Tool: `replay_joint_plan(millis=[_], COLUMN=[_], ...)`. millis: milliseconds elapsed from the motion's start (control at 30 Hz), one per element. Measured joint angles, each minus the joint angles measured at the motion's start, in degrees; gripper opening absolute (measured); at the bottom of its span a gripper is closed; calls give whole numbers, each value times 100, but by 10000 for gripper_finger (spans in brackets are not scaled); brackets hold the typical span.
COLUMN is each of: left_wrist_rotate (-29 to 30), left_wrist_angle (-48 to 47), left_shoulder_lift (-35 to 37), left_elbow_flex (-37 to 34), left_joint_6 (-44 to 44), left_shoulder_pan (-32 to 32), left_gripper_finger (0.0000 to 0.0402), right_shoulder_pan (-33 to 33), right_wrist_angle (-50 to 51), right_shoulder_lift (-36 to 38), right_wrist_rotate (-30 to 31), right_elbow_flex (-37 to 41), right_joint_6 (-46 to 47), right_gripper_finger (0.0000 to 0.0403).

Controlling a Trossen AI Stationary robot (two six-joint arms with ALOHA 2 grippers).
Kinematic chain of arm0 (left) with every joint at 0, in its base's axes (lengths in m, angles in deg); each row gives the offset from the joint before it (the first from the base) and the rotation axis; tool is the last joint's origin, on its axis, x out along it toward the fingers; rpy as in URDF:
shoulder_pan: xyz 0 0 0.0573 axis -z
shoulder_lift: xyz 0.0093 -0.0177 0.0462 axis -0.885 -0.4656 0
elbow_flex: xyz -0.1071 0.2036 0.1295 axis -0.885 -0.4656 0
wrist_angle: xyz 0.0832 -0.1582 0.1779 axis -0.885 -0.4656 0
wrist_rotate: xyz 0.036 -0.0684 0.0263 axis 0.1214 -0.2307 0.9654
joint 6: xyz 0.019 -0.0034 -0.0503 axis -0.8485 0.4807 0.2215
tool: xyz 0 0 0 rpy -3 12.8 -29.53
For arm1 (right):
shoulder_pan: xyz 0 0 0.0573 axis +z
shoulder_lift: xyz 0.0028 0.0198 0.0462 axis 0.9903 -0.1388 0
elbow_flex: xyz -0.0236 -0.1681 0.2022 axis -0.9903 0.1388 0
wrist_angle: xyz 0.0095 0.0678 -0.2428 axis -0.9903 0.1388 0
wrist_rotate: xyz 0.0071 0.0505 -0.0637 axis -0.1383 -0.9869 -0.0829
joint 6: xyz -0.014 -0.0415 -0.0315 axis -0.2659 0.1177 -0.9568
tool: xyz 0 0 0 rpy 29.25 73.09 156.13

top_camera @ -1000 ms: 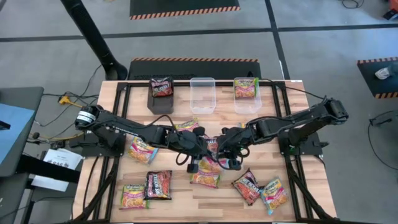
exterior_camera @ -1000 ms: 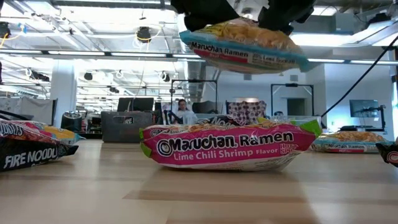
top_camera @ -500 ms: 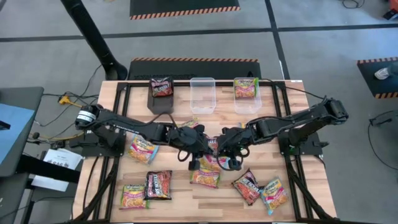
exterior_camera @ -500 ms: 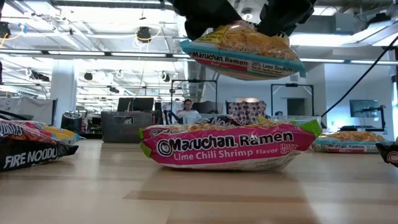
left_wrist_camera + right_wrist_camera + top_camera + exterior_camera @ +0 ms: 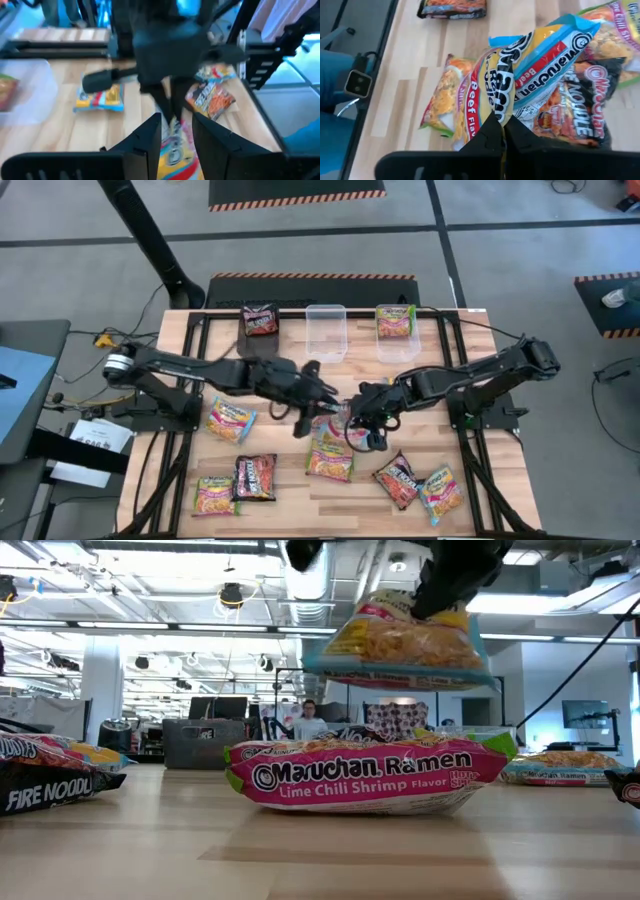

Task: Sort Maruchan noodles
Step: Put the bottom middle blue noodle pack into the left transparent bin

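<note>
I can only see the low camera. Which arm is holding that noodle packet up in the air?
Observer: The right tool, shut on the blue-edged Beef packet.
Operator: Is the other arm holding it too?
Observer: No, the left tool is open, gripping nothing.
Operator: Are any noodles in a tub?
Observer: Yes, one clear tub at the table's back holds a green-edged packet.

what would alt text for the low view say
A blue-edged Maruchan packet hangs above the wooden table, pinched from above by the right gripper. Below it lies a pink Lime Chili Shrimp packet.
</note>
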Motion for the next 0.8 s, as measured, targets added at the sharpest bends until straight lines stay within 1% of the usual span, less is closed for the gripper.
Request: replay_joint_plan(millis=[133,233,367,600,800], left_wrist_rotate=[-10,200,518,1035,1430], left_wrist_angle=[-600,-1232,-2021,-3236,-3755], left_shoulder_lift=[498,810,1128,1376,1368], left_elbow_flex=[6,6,6,6,6], left_joint_6=[-1,13,61,300,258], left_shoulder_pan=[-13,-11,-4,-2,-47], left_gripper_finger=[96,96,96,96,96], right_shoulder_pan=[-272,-536,-937,-1855,-2795], right_wrist_angle=[-25,8,-38,-68,-665], right_shoulder_lift=[0,0,0,2,2], right_wrist_rotate=[5,3,5,138,136], right_elbow_flex=[0,-27,-208,-667,-780], right_joint_6=[-163,-304,-773,-1679,-2388], right_gripper_finger=[8,8,8,8,9])
